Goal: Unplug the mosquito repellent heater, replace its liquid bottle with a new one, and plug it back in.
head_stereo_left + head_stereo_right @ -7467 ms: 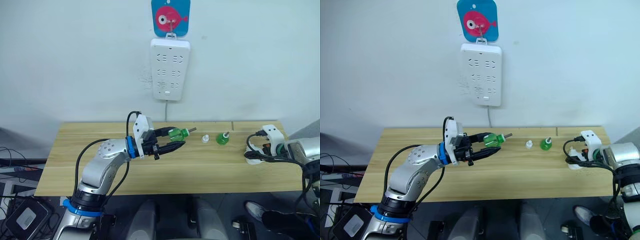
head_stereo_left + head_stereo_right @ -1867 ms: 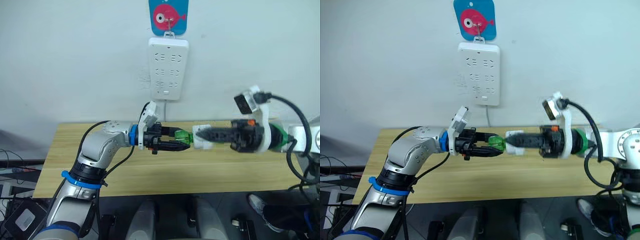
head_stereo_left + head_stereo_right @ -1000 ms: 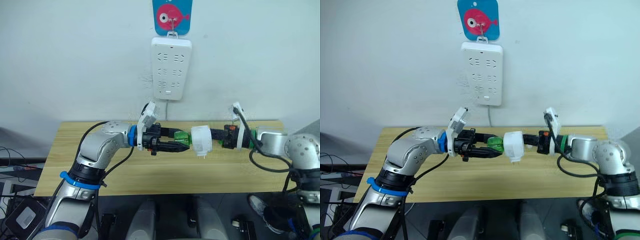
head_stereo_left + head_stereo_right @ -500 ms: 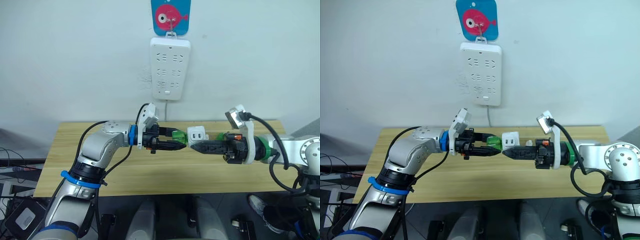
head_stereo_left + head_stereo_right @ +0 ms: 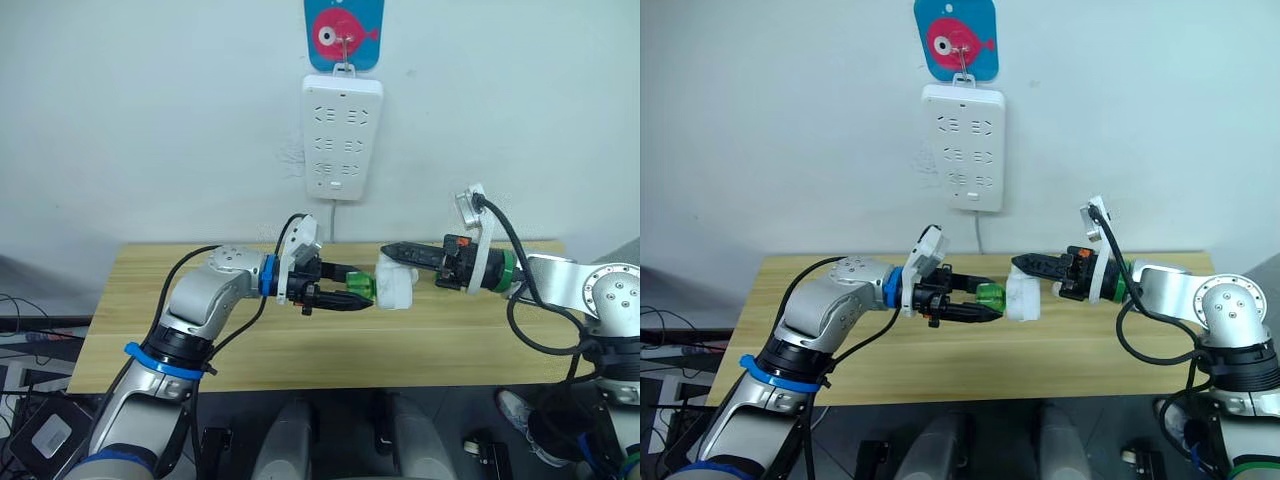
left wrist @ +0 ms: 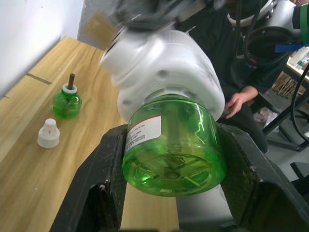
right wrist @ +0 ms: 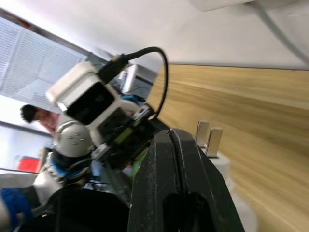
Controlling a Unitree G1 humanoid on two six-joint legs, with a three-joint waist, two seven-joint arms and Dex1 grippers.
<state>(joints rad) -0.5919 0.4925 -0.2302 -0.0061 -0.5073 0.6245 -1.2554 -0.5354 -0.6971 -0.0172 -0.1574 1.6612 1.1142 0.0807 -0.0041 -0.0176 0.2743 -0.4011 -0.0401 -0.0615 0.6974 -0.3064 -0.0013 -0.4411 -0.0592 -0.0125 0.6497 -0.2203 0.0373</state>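
Both arms reach inward above the table (image 5: 150, 340) and meet over its middle. The left gripper (image 5: 352, 289) points right, fingers clamped on the green bottle (image 6: 174, 145). The right gripper (image 5: 392, 255) points left — closed, empty, by the top of the mosquito repellent heater (image 5: 394, 287).

Crowded middle of the frame, open wood toward both lower corners

The two black-fingered arms meet nose to nose at frame centre, the left gripper (image 5: 345, 297) clamped on a green translucent liquid bottle (image 5: 359, 287) joined to the small white rounded heater (image 5: 395, 286) beside the shut right gripper (image 5: 395, 252), blocking passage across the pale wooden table (image 5: 300, 355). Behind, the long white power strip (image 5: 343, 137) on the wall hangs unobstructed. A second small green bottle (image 6: 66, 102) and white cap (image 6: 48, 133) stand on the table.
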